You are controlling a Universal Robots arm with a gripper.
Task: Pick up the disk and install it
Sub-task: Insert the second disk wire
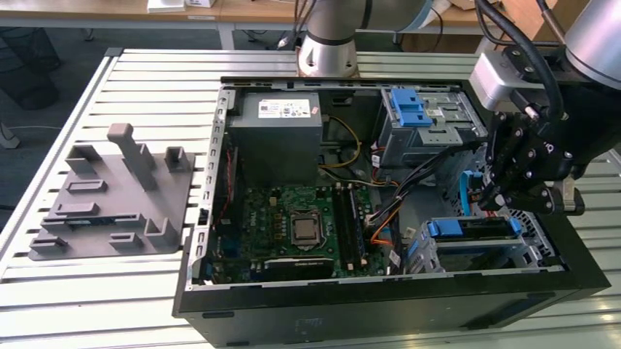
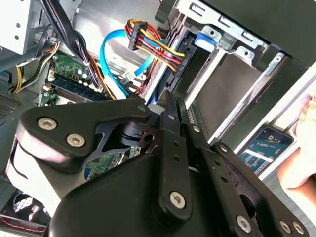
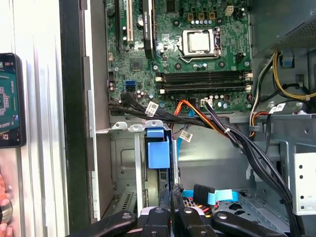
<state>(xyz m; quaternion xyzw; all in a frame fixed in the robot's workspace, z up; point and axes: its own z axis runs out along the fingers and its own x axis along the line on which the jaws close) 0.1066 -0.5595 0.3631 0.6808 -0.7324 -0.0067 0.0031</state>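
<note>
Gripper over open computer case, at drive bay near case's front edge. Fingers narrow, holding no disk, blue carrier seated in bay slot beside motherboard.
</note>
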